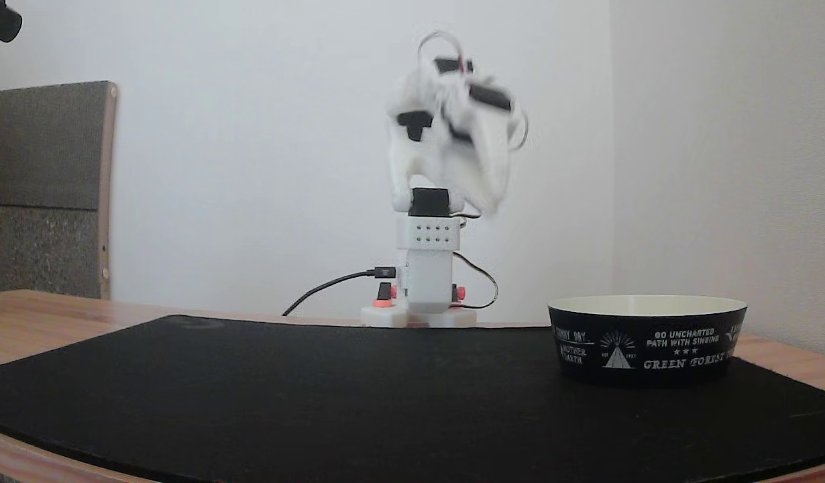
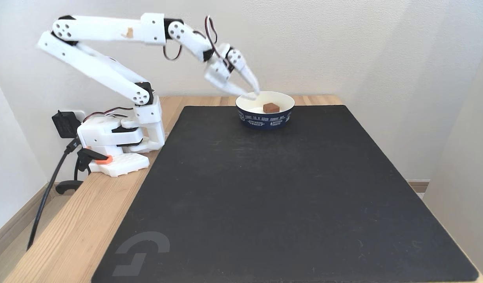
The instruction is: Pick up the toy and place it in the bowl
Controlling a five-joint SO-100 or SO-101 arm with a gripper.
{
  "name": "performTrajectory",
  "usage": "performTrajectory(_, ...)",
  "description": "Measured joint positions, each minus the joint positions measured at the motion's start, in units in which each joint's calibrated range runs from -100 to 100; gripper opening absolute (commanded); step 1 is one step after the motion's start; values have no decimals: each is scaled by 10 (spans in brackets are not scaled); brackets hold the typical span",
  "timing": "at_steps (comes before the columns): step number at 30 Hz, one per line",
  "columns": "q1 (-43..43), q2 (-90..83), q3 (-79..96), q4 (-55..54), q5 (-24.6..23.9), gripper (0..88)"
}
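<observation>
The black bowl (image 2: 265,118) with a cream inside stands at the far end of the black mat; in a fixed view from table height the bowl (image 1: 647,339) is at the right, its white print facing the camera. The toy (image 2: 271,107), a small red-brown block, lies inside the bowl, apart from the gripper. My gripper (image 2: 254,94) hangs over the bowl's left rim, fingers spread in a narrow V with nothing between them. From table height the bowl's wall hides the toy, and the raised arm (image 1: 453,134) is blurred.
A black mat (image 2: 288,196) covers most of the wooden table (image 2: 88,220). The arm's white base (image 2: 116,137) and its cables sit at the left table edge. A padded board (image 1: 47,188) leans on the wall at far left.
</observation>
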Motion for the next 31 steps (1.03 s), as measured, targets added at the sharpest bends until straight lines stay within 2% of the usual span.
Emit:
performTrajectory(2, 26, -41, 52, 0, -26, 47)
performTrajectory(3, 29, -78, 114, 0, -63, 47)
performTrajectory(6, 41, -137, 179, 0, -85, 47)
performTrajectory(11, 33, -308, 320, 10, -88, 47)
performTrajectory(15, 36, -482, 381, 83, -89, 47)
performTrajectory(18, 42, -508, 383, 134, -89, 48)
performTrajectory(31, 37, -511, 383, 142, -92, 45)
